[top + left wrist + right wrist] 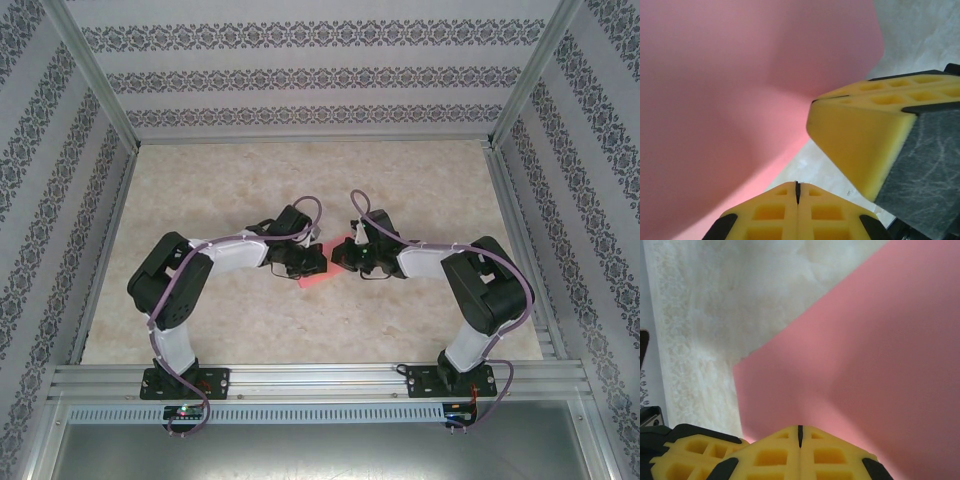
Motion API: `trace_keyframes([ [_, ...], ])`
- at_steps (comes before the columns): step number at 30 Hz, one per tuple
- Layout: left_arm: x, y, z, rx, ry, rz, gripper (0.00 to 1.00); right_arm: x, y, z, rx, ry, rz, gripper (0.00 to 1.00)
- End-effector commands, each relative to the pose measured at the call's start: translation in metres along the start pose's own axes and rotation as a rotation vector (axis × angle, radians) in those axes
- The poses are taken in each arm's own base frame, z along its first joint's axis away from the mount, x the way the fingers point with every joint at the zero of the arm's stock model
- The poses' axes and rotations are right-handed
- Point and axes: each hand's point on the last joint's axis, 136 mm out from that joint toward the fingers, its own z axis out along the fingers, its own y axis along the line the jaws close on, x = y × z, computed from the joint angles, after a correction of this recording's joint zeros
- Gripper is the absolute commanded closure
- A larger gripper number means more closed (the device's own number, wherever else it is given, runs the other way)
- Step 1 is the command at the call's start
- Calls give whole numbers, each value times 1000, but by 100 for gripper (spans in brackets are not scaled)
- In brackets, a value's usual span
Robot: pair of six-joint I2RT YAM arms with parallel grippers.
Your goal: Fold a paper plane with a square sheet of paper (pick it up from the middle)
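At table [230, 190] centre I log the square sheet of paper [865, 355], bowed. Right gripper [800, 430]: closed, pinching its edge. Left gripper [797, 192]: closed just beside the sheet; I cannot tell whether it grips.

Soft, even light.
Wrist views blur the yellow fingers [860, 145]; faint shadows shade the square sheet of paper [715, 100].

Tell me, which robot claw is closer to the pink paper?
Right. The right gripper is shut on the pink paper, pinching and puckering it. The left gripper is shut beside the paper's edge, with a strip of table showing between them.
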Motion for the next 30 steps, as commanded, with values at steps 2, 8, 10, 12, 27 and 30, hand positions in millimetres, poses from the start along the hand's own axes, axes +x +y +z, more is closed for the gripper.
trace_keyframes([
  [2, 0, -4, 13, 3, 20, -7, 100, 2, -5, -6, 5, -42, -11, 100],
  [8, -3, -2, 20, 0, 19, -23, 100, 3, -6, -6, 3, -37, -18, 100],
  [10, -5, -3, 19, 1, 9, -18, 100, 4, -4, -4, -8, -29, -14, 100],
  [12, -7, -4, 17, -2, -5, -15, 100, 3, -5, -3, -7, -27, -10, 100],
  [27, 4, 21, 26, -65, 21, -61, 100, 13, -20, 10, 18, 24, 22, 100],
  [30, 15, 35, 28, -110, 50, -84, 100, 14, -25, 11, 27, 30, 25, 100],
])
